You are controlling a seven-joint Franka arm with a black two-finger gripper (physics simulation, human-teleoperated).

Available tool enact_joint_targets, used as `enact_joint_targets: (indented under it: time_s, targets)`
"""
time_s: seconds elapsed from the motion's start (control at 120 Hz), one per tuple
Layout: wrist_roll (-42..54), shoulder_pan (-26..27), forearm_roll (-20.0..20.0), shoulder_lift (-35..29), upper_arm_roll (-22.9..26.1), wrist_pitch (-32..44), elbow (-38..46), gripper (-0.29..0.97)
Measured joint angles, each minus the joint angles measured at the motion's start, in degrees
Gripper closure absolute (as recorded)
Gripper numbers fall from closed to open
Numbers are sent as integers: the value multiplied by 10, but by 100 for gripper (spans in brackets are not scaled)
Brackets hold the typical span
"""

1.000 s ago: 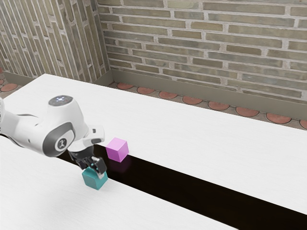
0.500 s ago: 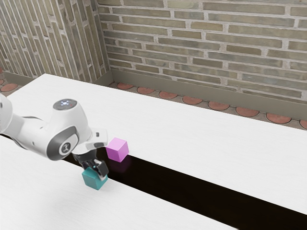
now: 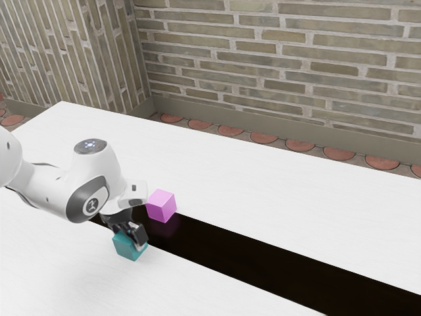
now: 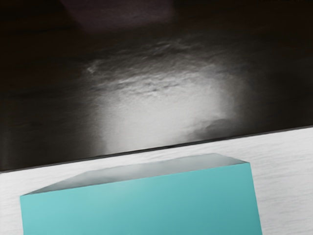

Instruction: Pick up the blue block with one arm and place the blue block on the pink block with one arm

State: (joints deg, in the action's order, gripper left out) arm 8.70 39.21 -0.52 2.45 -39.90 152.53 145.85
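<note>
Blue-teal cube block point(image 3: 126, 248) sits on the white table point(image 3: 66, 276), lower left of frame, beneath my black gripper point(image 3: 129, 235); whether I grip it, I cannot tell. Lifting and stacking onto the pink cube block point(image 3: 161, 205) remain.

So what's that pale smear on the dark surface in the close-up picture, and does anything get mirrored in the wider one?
Wrist view: the pale patch is glare, light bouncing off the glossy black strip beyond the teal-blue cube block. Exterior view: the same strip faintly mirrors the pink cube block as a dim purple smudge right beside it, towards the camera.
</note>
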Motion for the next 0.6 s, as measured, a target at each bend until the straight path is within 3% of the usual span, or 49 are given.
enact_joint_targets:
  time_s: [0.342,0.6]
  targets:
    - [6,1,6,12,0,14,-2,3]
    - [9,0,7,14,0,19,-2,19]
